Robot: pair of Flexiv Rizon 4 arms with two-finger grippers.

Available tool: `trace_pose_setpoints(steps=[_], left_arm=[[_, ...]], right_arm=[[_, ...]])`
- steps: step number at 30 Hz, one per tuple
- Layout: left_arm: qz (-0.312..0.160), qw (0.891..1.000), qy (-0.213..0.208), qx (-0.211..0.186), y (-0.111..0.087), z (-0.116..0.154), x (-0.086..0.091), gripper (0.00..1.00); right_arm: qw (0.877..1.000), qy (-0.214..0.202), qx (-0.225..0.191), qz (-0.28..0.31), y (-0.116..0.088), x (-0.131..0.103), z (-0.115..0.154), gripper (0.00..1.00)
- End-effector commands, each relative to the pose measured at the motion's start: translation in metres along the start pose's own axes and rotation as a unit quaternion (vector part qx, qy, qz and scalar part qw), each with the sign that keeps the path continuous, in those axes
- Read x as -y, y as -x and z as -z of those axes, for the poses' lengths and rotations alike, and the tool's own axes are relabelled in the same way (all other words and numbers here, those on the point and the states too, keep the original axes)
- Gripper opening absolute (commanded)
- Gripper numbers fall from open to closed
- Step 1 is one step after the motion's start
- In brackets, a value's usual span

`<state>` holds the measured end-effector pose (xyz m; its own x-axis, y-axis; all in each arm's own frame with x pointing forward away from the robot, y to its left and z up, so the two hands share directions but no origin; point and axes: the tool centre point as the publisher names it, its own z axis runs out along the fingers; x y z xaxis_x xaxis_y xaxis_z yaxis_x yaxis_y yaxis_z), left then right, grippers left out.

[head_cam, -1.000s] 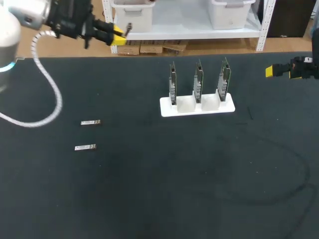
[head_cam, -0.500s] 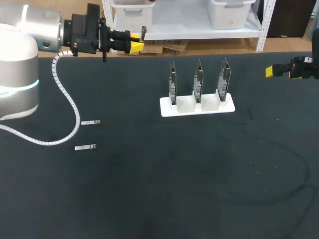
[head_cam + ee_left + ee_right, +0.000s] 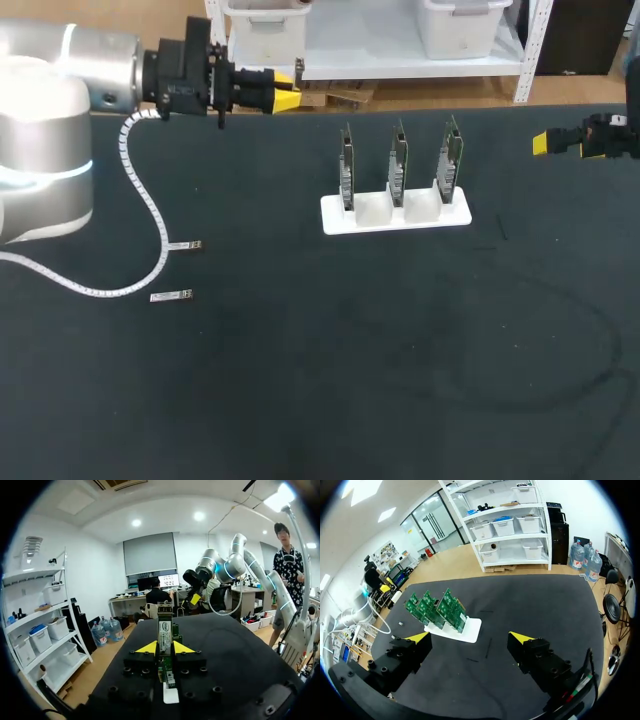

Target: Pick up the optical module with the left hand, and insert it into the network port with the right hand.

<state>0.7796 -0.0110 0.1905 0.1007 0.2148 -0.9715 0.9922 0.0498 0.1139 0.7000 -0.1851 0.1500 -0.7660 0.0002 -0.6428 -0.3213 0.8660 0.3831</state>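
Left pincer (image 3: 165, 649) clamped on one optical module (image 3: 165, 630), printed label facing, over worktop (image 3: 300, 380) far edge. Spare module (image 3: 184, 245) and second spare module (image 3: 171, 296) lie flat. Three network cards (image 3: 398, 160) in white stand (image 3: 395, 215). Right pincer (image 3: 470, 638) gapes wide, empty.

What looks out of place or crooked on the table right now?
Nothing stands out. The three circuit boards stand upright in the white holder, two optical modules lie flat on the table, and the left gripper holds a third module.

label on optical module (image 3: 165, 630), "intel" legible
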Motion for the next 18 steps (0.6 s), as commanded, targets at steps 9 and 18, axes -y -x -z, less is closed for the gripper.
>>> trace_pose_setpoints(steps=[9, 18], left_arm=[[0.005, 0.993, -0.050, 0.103, 0.004, -0.049, 0.011, 0.00], [0.016, 0.995, -0.042, 0.085, 0.008, -0.048, 0.026, 0.00]], right_arm=[[1.000, 0.000, 0.000, 0.000, 0.000, 0.000, 0.000, 1.00], [1.000, 0.000, 0.000, 0.000, 0.000, 0.000, 0.000, 1.00]])
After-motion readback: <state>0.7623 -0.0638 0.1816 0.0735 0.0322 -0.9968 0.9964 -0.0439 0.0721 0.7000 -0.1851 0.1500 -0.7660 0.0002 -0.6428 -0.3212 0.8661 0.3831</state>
